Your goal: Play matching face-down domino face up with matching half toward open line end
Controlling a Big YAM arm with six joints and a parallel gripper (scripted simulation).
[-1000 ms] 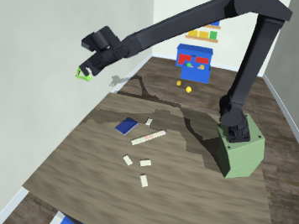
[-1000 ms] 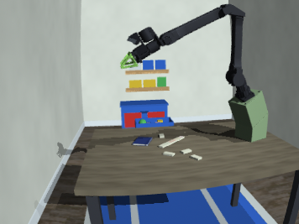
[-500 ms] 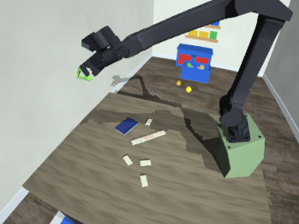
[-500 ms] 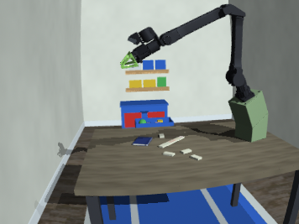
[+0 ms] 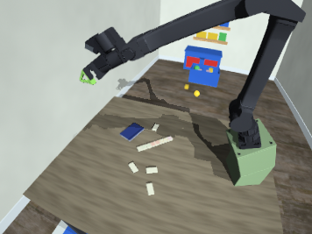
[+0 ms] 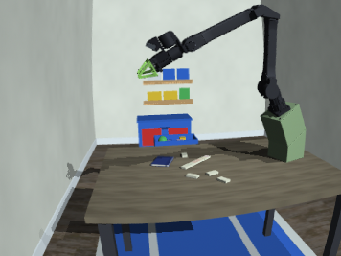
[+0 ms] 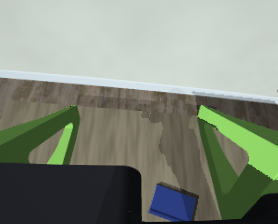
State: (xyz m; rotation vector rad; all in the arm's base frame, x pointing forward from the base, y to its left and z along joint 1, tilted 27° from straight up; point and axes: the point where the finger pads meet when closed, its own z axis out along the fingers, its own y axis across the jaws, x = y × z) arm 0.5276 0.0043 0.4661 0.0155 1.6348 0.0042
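The line of face-up dominoes (image 5: 154,144) lies near the middle of the table and also shows in the exterior view (image 6: 195,162). Several loose face-down dominoes lie around it: one (image 5: 155,126) just beyond the line, and three on the near side (image 5: 133,166), (image 5: 152,170), (image 5: 150,188). My gripper (image 5: 88,77) has green fingers and hangs high in the air above the left part of the table, well above everything. It is open and empty. In the wrist view the fingers stand wide apart with nothing between them.
A blue book-like block (image 5: 131,131) lies on the table left of the line; it also shows in the wrist view (image 7: 174,202). My green base (image 5: 251,156) stands at the table's right side. A blue toy chest (image 5: 202,65) and wall shelves stand behind the table.
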